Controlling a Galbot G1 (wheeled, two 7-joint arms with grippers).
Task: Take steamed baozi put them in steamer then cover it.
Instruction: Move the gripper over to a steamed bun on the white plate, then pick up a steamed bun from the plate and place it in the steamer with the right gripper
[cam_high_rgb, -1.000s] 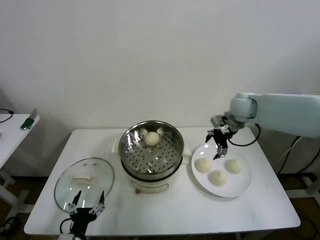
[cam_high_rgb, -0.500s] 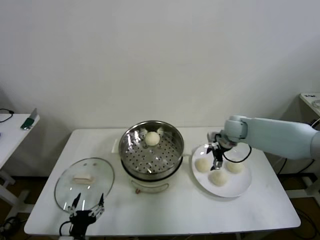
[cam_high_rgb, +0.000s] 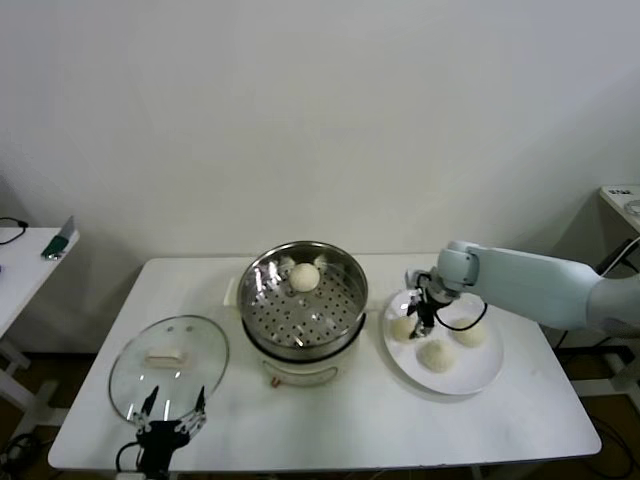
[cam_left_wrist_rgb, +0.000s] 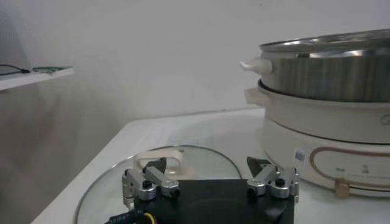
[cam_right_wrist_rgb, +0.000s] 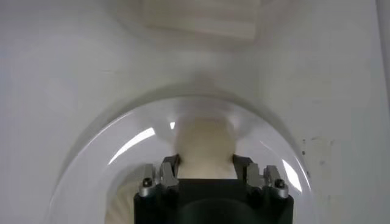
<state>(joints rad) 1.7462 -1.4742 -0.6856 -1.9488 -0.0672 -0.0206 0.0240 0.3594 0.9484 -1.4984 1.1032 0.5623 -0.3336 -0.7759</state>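
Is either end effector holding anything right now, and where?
Right end effector grips a round cream-white dough bun by its opposite sides, on the plate. Left holds nothing.

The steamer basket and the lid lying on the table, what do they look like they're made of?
The steamer basket looks like polished stainless steel: mirror-bright walls and a perforated floor. It sits on what seems a glossy white plastic base. The lid looks like clear glass, since the table shows through it, with a cream, probably plastic, handle.
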